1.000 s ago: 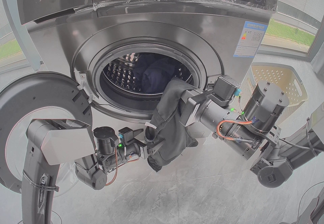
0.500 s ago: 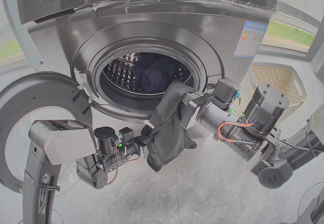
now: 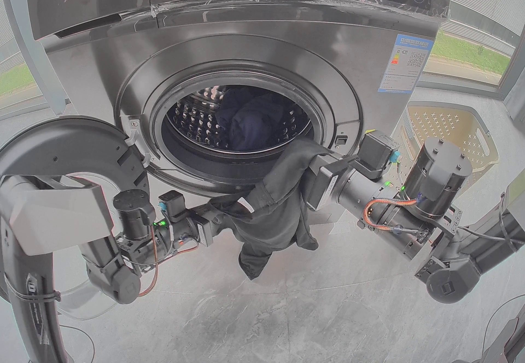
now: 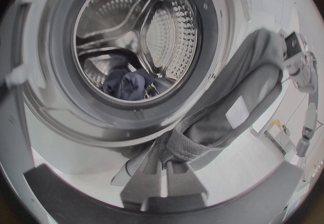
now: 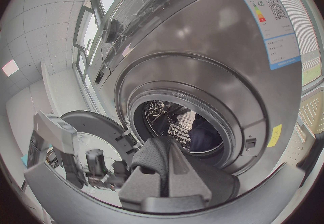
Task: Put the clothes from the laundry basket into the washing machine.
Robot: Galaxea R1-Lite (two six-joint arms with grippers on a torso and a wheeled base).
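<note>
A dark grey garment [image 3: 276, 200] hangs in front of the open washing machine [image 3: 240, 123], stretched between both grippers just below the drum opening. My left gripper [image 3: 219, 213] is shut on its ribbed hem [image 4: 179, 145]. My right gripper [image 3: 306, 161] is shut on its upper fold [image 5: 157, 157], at the right lower rim of the opening. A white tag [image 4: 238, 116] shows on the cloth. Dark blue clothes [image 3: 251, 118] lie inside the drum [image 4: 126, 83]. The beige laundry basket [image 3: 454, 134] stands to the machine's right.
The round machine door [image 3: 60, 161] stands swung open at the left, close to my left arm. Grey tiled floor [image 3: 306, 304] lies open below the garment. A window and wall run behind the basket.
My left gripper has moved left and up with the hem, spreading the garment out. My right gripper has shifted slightly right, still holding the top fold at the opening's rim.
</note>
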